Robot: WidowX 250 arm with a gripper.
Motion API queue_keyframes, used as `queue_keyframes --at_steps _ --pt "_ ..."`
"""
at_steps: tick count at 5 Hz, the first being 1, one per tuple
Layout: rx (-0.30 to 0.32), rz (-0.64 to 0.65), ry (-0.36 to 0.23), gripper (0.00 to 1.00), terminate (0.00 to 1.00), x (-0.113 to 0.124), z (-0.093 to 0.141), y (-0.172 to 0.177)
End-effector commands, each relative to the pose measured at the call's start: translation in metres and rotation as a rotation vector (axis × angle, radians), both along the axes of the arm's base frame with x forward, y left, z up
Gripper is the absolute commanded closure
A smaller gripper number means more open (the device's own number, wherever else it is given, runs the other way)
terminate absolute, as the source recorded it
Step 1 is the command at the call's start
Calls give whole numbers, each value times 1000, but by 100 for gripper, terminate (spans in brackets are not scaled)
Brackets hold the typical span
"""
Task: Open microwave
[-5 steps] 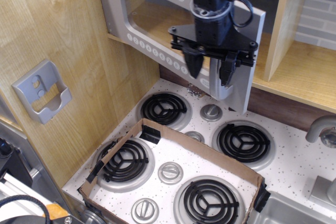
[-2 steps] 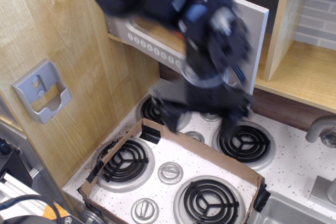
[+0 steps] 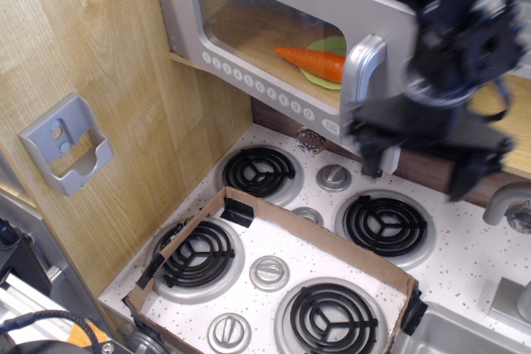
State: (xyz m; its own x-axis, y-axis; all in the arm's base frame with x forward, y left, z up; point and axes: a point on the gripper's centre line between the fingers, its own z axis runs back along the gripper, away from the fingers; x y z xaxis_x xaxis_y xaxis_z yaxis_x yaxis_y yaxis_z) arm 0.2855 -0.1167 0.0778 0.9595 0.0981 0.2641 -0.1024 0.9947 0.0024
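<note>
Blurred end effector (image 3: 425,163) hangs just right of the microwave (image 3: 274,47) handle (image 3: 358,89), fingers spread and holding nothing. Microwave sits above the stove worktop (image 3: 465,238); a carrot (image 3: 311,60) on a green plate (image 3: 330,49) shows through its window

Grey plastic microwave (image 3: 249,35), glossy silver handle (image 3: 358,89)

We see the gripper (image 3: 421,165) motion-blurred, its jaw state unreadable; it hides the microwave's (image 3: 249,14) right edge, and the frame's top crops both.
</note>
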Motion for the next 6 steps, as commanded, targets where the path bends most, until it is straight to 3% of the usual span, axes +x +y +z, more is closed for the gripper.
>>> queue_keyframes --at_steps 1,3,4,6 --pt "-64 -232 -36 0 0 46 39 -44" --pt "1 -424 -95 0 0 74 49 -30" --pt "23 -444 -121 0 0 68 40 -5" --pt "5 -410 -83 0 0 64 21 48"
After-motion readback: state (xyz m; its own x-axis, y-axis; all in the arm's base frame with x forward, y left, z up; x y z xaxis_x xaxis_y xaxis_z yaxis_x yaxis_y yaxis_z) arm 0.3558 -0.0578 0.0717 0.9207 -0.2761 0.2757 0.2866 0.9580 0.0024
